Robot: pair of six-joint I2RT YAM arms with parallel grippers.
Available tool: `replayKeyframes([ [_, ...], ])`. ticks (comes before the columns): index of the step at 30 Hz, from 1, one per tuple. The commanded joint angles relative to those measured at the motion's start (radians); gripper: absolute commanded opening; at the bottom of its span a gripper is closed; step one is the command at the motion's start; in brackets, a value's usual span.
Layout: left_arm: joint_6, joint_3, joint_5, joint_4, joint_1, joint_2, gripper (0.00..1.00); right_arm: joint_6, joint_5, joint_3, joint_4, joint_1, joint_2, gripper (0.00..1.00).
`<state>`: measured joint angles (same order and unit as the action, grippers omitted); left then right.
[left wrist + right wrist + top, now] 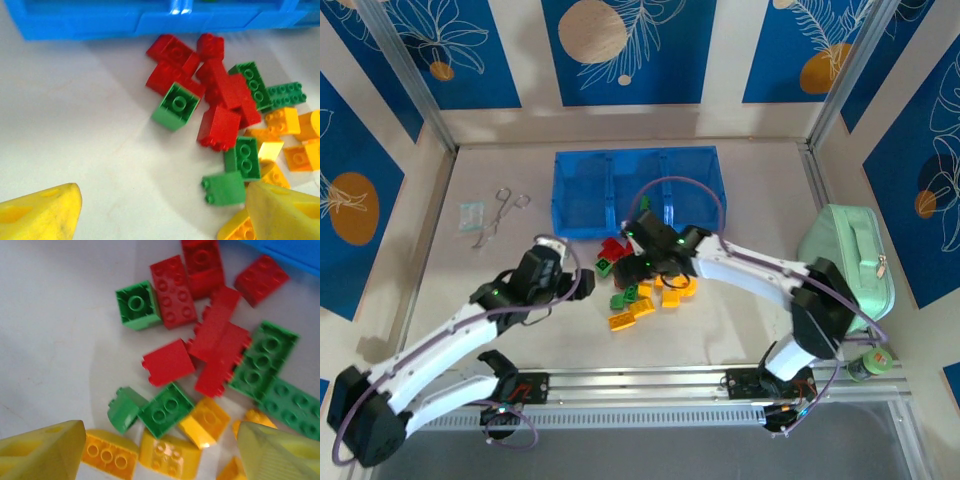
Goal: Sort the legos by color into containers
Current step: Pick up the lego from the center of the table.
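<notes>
Overhead, the blue tray (pixel 635 190) lay with its long axis left to right at the far side of the tabletop (pixel 740 330), its three bins side by side, contents unclear. The bricks (pixel 642 285) were heaped just before it, the right hand (pixel 638 262) over them and the left hand (pixel 582 285) just beside. From the left wrist, the left hand (pixel 162 200) was spread wide and empty near the heap. From the right wrist, the right hand (pixel 161 440) gaped empty too; a long green brick (pixel 262 357) slanted from lower left to upper right, hollow underside up.
</notes>
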<state>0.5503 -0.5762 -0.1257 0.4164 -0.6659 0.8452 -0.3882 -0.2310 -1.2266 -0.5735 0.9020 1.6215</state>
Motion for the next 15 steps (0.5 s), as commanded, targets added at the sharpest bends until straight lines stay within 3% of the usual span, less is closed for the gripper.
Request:
replayKeyframes([
  [1,0.082,0.043,-0.028,0.089,0.0,-0.143,0.85,0.076,0.022,-0.122,-0.077,0.032,0.114,0.78],
  [7,0.093,0.045,-0.071,0.222,0.002,-0.321,0.85,0.115,0.011,-0.318,-0.145,0.056,0.306,0.74],
  [15,0.1,0.015,-0.072,0.295,0.001,-0.397,0.84,0.13,-0.063,-0.514,-0.237,0.062,0.49,0.72],
])
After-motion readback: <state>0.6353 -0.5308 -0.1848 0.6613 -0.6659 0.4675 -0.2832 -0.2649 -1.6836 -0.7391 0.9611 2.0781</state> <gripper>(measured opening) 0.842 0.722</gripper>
